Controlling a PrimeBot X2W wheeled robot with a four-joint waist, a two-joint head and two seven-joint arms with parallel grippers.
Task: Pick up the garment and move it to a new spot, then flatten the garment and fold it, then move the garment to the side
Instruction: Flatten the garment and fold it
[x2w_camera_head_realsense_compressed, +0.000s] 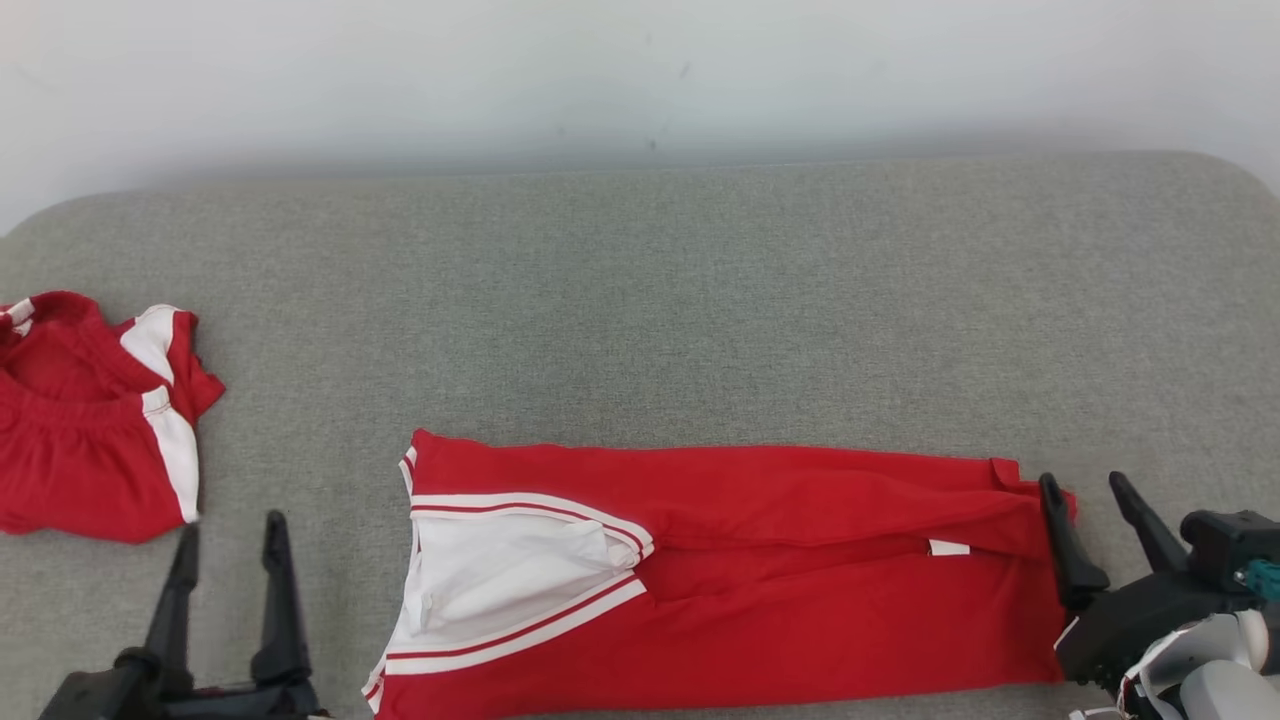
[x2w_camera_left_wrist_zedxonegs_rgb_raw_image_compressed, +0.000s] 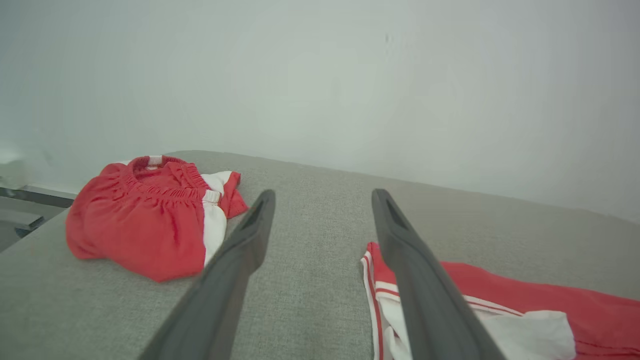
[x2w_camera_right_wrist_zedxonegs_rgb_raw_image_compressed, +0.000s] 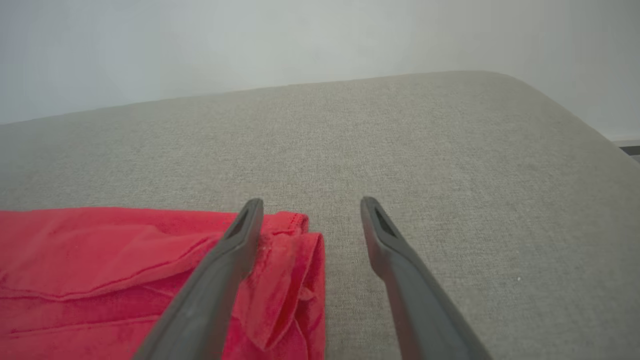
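**A:** What does this moment show?

**B:** A long red knit garment with white side stripes lies as a flat strip across the near half of the grey woven surface. Its white-panelled end is to the robot's left and its hemmed end to the right. The left gripper has its fingers spread and holds nothing. It stands over bare surface, near the striped end. The right gripper, also spread and empty, is at the hemmed end. In the right wrist view one finger crosses the red hem and the other stands over bare cloth. Whether it touches the fabric cannot be told.

**A:** And the step in hand?

**B:** By my reading, the lengthwise fold is done and a crosswise fold comes next. Each pinch should take every layer at an end corner, not the top layer alone, because the hem shows a loose rolled lip. Keep the lift low, carry the end straight over to the other end, and match the edges before release. The white panel bulges slightly and may want pressing flat first.

**A:** Anything to avoid?

**B:** The crumpled red-and-white shorts lie well apart at the far left. A final slide that way should stop short of them.
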